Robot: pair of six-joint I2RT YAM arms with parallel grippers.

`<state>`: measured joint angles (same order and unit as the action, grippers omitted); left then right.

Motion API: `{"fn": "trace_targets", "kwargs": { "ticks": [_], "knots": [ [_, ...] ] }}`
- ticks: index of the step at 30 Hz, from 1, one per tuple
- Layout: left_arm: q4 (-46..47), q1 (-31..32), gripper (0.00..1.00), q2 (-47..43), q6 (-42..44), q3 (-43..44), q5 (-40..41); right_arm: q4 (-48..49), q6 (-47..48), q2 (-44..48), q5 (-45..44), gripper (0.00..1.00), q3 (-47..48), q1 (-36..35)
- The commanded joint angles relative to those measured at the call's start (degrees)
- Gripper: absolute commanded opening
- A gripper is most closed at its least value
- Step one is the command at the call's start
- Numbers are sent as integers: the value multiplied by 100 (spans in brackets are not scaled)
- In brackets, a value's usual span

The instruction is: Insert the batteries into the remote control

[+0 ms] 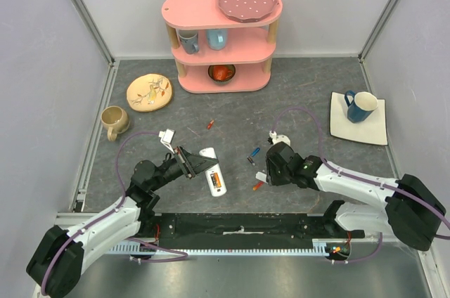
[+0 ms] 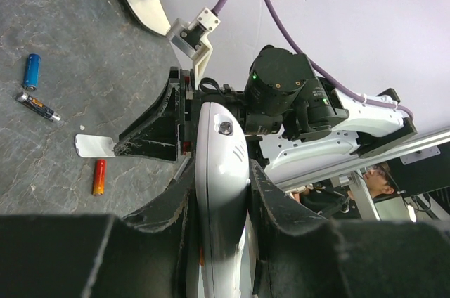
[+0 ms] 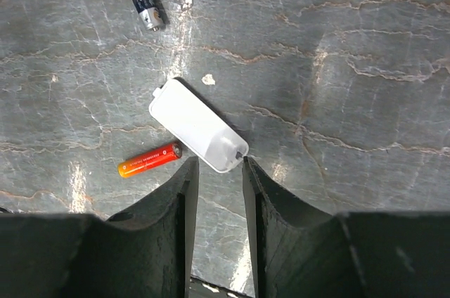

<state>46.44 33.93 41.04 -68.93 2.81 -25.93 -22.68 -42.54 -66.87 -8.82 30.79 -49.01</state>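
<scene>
While the left jaws clamp the remote [image 2: 221,171] at the table's near middle, the right jaws hang half-open and empty over the white cover [image 3: 193,124], whose end sits at their mouth. An orange battery [image 3: 149,160] lies just beside it. Best, I judge: centre on one item, descend squarely, and close without nudging its neighbour.

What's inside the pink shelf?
A grey-blue mug and a light blue mug stand on the middle level, a dark bowl with something red in it on the bottom one. The boards of the shelf cover the back of each level, so that stays unseen.
</scene>
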Motion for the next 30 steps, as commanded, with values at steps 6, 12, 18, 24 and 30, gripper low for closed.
{"fn": "trace_targets", "kwargs": {
  "ticks": [6,12,18,24,30],
  "knots": [
    [340,-1,2,-131,72,-281,-70,352,-263,-195,-32,35,-90,-3],
    [331,-1,2,-122,72,-281,-61,360,-333,-186,-102,34,-196,-3],
    [340,-1,2,-140,72,-281,-70,448,-368,-282,-147,27,-266,-3],
    [340,8,2,-175,46,-281,-70,580,-588,-248,-155,14,-336,-3],
    [314,-1,2,-201,55,-281,-52,528,-965,164,-427,0,-372,15]
  ]
}}
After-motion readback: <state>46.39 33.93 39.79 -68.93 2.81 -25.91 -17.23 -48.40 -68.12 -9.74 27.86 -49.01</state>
